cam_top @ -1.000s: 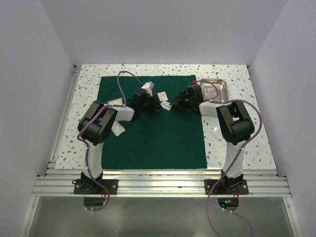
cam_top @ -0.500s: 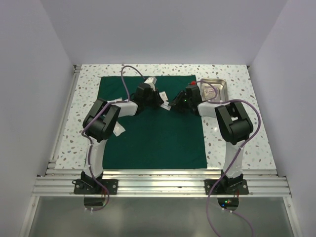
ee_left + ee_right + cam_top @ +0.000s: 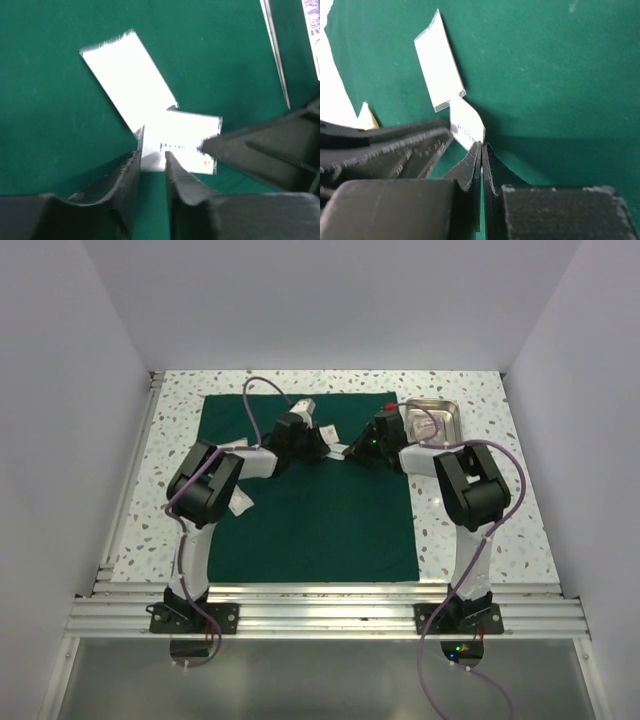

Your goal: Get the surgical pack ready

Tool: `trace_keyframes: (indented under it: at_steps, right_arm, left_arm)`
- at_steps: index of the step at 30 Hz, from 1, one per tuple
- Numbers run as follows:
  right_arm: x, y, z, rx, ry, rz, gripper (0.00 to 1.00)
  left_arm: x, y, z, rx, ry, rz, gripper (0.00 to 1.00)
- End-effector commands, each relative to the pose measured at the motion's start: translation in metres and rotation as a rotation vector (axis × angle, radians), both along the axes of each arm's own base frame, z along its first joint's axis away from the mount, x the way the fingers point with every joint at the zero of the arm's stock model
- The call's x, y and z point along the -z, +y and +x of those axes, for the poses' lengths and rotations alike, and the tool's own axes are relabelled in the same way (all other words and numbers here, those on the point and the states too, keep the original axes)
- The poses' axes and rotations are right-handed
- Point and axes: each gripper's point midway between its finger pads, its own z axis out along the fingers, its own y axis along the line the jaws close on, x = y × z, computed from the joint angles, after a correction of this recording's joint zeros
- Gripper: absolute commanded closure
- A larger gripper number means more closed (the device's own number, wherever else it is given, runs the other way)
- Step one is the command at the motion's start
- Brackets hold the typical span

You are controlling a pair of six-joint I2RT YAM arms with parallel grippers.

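pack: flat green sheet spread on bench, under both grippers
left gripper: low over pack's far middle, fingers narrowly apart, printed packet's corner in the gap
plain packet: white, flat on pack, one end touching printed packet
printed packet: between the two grippers
right gripper: fingers together, pinching printed packet's edge
tray: steel, on bench just beside pack's far right corner
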Motion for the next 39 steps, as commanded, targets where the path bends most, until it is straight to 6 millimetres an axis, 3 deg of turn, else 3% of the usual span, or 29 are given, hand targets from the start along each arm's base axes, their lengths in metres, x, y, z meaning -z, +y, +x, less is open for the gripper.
trace_keyframes:
  at_steps: [1,5,9,17,18,20,32,34,35,39]
  right_arm:
    - [-0.041,-0.003,0.019,0.023,-0.106,0.007,1.0]
    - [-0.077,-0.041,0.031,0.089,-0.177,-0.025,1.0]
    - [-0.109,-0.093,0.035,0.174,-0.211,-0.051,1.0]
    - [-0.127,-0.213,0.032,0.46,-0.229,-0.154,1.0]
    - [-0.128,-0.216,0.031,0.471,-0.234,-0.16,1.0]
    - [-0.128,-0.242,0.032,0.538,-0.239,-0.175,1.0]
    - [-0.105,-0.265,0.059,0.585,-0.22,-0.159,0.98]
    - [-0.099,-0.265,0.059,0.58,-0.213,-0.17,0.74]
    - [-0.104,-0.266,0.06,0.58,-0.24,-0.175,0.55]
    - [-0.117,-0.262,0.05,0.556,-0.277,-0.211,0.46]
  left_arm:
    - [-0.012,0.007,-0.02,-0.007,-0.007,-0.015,0.67]
    - [-0.032,0.015,-0.028,-0.029,-0.069,-0.047,0.53]
    - [-0.035,0.019,-0.03,-0.04,-0.077,-0.05,0.48]
    - [-0.036,0.018,-0.031,-0.036,-0.079,-0.053,0.46]
    - [-0.036,0.018,-0.032,-0.038,-0.079,-0.054,0.46]
    - [-0.039,0.019,-0.032,-0.041,-0.088,-0.055,0.45]
    - [-0.043,0.024,-0.033,-0.056,-0.117,-0.055,0.42]
    - [-0.044,0.025,-0.033,-0.057,-0.12,-0.054,0.42]
    - [-0.043,0.025,-0.033,-0.059,-0.12,-0.054,0.42]
    - [-0.045,0.027,-0.033,-0.066,-0.127,-0.056,0.41]
